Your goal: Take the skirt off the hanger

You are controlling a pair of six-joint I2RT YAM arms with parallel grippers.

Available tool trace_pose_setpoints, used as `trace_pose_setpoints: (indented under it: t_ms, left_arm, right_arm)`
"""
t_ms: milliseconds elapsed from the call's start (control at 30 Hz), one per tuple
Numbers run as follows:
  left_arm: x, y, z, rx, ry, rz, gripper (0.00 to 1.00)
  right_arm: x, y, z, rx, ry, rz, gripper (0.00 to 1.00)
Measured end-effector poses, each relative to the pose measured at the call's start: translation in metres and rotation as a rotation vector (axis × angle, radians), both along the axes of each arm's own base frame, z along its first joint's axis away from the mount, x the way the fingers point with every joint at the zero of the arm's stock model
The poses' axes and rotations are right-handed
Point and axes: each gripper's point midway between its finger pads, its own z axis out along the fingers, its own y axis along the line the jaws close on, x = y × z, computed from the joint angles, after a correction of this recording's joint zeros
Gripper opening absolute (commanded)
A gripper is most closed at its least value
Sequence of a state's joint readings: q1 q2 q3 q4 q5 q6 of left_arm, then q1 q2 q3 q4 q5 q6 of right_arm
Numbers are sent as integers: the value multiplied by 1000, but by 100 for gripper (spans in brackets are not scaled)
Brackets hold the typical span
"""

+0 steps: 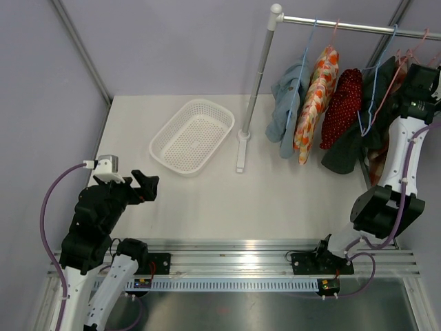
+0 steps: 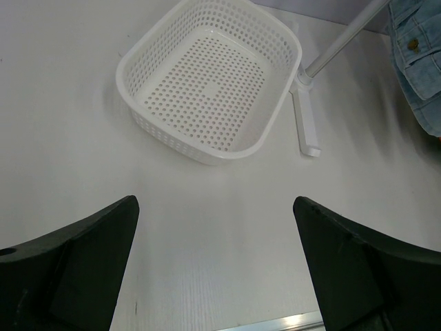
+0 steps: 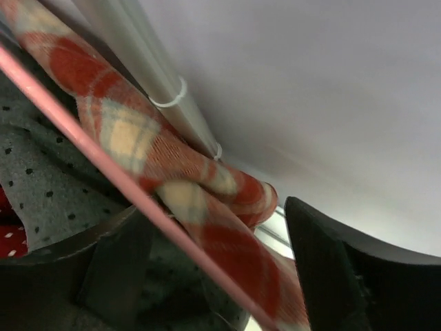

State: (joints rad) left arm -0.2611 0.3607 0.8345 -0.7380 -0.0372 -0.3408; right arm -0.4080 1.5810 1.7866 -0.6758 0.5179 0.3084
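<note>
Right claw [image 3: 213,241] wide around red plaid skirt [image 3: 131,138], thin pink hanger [image 3: 103,157], wrist-only detail; left claw [image 2: 215,207] wide near white perforated plastic basket [image 2: 179,141].

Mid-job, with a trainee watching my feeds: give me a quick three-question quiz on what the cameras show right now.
1. True or false: the white perforated plastic basket holds a garment.
2. Which gripper is up at the metal clothes rail? A) left B) right C) neither
3. Fill in: in the right wrist view, red plaid fabric and a ____ hanger bar pass between the gripper's fingers.

Key: 1 false, it is empty. 2 B, the right gripper; the left gripper hovers open over the table near the basket. 3 pink.
</note>
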Motion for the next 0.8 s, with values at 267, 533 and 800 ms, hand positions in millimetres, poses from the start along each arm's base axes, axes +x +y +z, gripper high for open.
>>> trace_pose_setpoints:
  t_ms: [267, 533, 800]
  left_arm:
    - [0, 1, -1, -1, 5, 6, 99]
    - [0, 2, -3, 1, 14, 11, 99]
    - [1, 4, -7, 8, 33, 25, 99]
  right_arm:
    - [28, 14, -14, 33, 66, 141, 5]
    - [16, 37, 4, 68, 31, 213, 0]
    - [-4, 50, 65, 33, -79, 227, 0]
